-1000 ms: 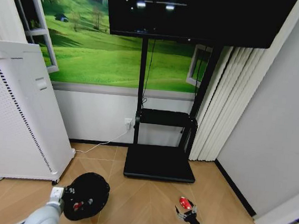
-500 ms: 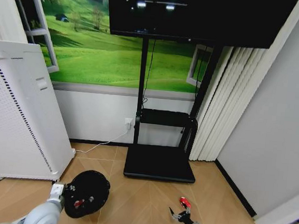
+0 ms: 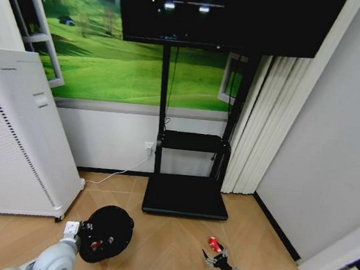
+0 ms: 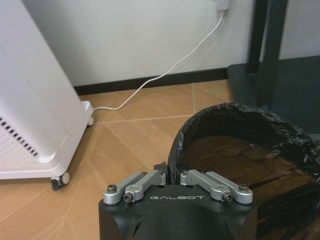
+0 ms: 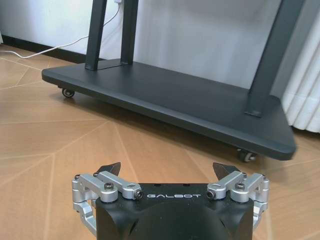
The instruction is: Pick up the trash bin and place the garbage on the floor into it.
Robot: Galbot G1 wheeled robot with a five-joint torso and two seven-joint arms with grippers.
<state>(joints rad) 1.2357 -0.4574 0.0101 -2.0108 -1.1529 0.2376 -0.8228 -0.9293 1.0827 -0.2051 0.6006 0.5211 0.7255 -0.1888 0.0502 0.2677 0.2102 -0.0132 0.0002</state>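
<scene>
Parquet floor [image 3: 175,249] runs up to a white wall, with a black TV stand [image 3: 185,196] in the middle and a white appliance [image 3: 12,151] off to one side. On it, the bin [image 3: 105,233] sits right against the left tool [image 4: 172,176], whose fingers are pressed together on the bagged rim, one inside and one outside; red bits show inside the bin. A small red piece of garbage [image 3: 213,243] lies on the floor just ahead of the right tool [image 3: 217,261], close to its tips but seemingly not touched. That tool is spread wide, with both tips apart in the wrist view and nothing between them. To do this pick well, the spread fingers should probably settle either side of the red piece and come down low enough to catch it before closing, since so small a bit could skid off along the wood. The bin should meanwhile stay level so nothing spills.
</scene>
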